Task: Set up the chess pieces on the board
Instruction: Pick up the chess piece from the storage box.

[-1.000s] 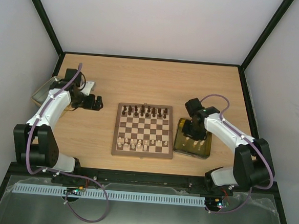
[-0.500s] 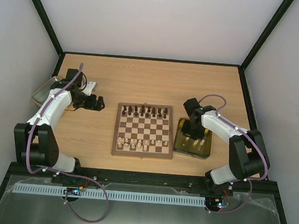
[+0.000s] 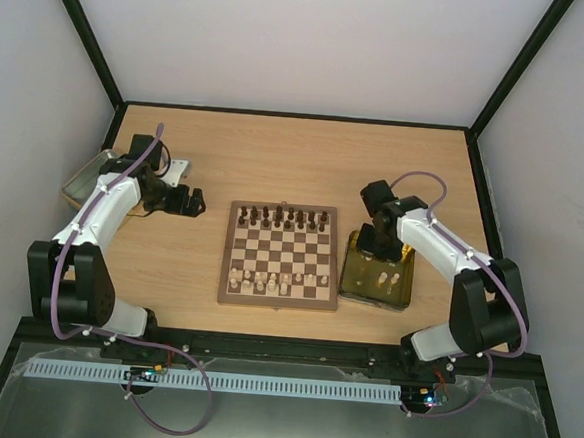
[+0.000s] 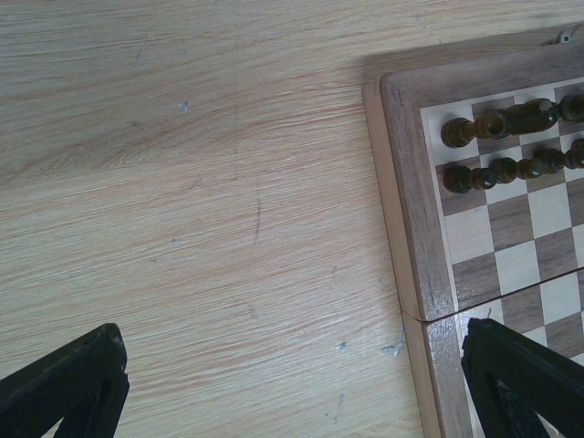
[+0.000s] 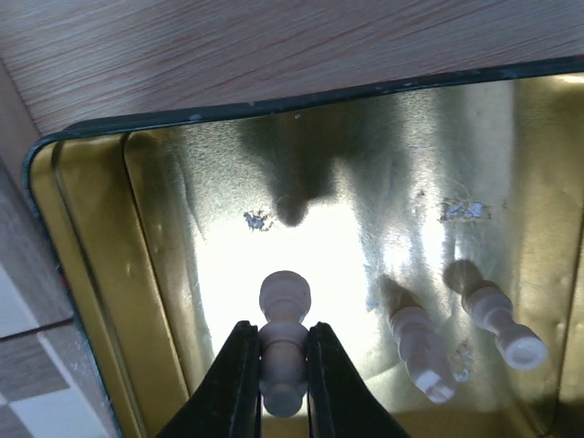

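The chessboard (image 3: 280,255) lies mid-table, with dark pieces (image 3: 282,217) in its two far rows and cream pieces (image 3: 273,278) in its near rows. My right gripper (image 5: 278,365) is shut on a cream piece (image 5: 284,342) and holds it above the gold tray (image 5: 91,274). Two cream pieces (image 5: 418,342) lie in that tray. In the top view the right gripper (image 3: 382,243) is over the tray's far end (image 3: 376,277). My left gripper (image 3: 189,203) is open, left of the board, over bare table. The board's corner (image 4: 415,182) with dark pieces (image 4: 506,141) shows in the left wrist view.
A second shallow tray (image 3: 78,177) sits at the table's far left edge, behind my left arm. Black-framed pale walls (image 3: 294,114) bound the table at the back and sides.
My right gripper has lifted and drawn back toward the tray's far end with the cream piece in it. The left arm has barely moved.
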Motion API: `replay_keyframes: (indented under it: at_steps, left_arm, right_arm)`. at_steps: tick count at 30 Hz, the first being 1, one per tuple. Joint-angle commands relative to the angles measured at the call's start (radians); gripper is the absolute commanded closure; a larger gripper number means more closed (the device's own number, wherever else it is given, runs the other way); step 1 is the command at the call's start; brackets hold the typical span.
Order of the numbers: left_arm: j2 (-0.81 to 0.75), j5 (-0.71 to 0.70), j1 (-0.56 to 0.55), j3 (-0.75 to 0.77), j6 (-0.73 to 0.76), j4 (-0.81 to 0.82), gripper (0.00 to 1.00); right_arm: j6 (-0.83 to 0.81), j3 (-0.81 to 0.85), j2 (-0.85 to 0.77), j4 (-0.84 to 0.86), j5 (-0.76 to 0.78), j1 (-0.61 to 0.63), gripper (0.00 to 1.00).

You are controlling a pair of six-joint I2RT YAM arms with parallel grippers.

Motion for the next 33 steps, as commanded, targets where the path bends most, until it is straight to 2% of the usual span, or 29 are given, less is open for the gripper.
replay_keyframes:
  at_steps: [1,7,11,14,21,25,33]
  left_arm:
    - [-0.014,0.019,-0.004,-0.006,-0.006,-0.002,0.01]
    - [-0.032,0.019,-0.004,-0.016,-0.008,0.003,0.01]
    - [-0.028,0.016,-0.004,-0.016,-0.011,0.003,0.0]
    - [-0.023,0.017,-0.005,-0.014,-0.01,0.003,0.01]
    - [-0.029,0.016,-0.009,-0.018,-0.011,0.004,0.0]
    - [-0.042,0.014,-0.008,-0.025,-0.01,0.007,0.0]
    - [-0.041,0.011,-0.009,-0.024,-0.01,0.009,0.01]
  right_arm:
    - [-0.021,0.048,-0.06,-0.115,0.025,0.0,0.98]
    - [-0.015,0.057,-0.128,-0.183,0.044,0.071,0.98]
    - [0.037,0.146,-0.115,-0.251,0.092,0.246,0.98]
    - [0.071,0.209,-0.086,-0.283,0.067,0.368,0.98]
    - [0.085,0.272,-0.01,-0.3,0.023,0.557,0.98]
    - [0.075,0.281,0.046,-0.287,0.009,0.612,0.98]
    - [0.039,0.282,0.117,-0.226,-0.025,0.622,0.98]
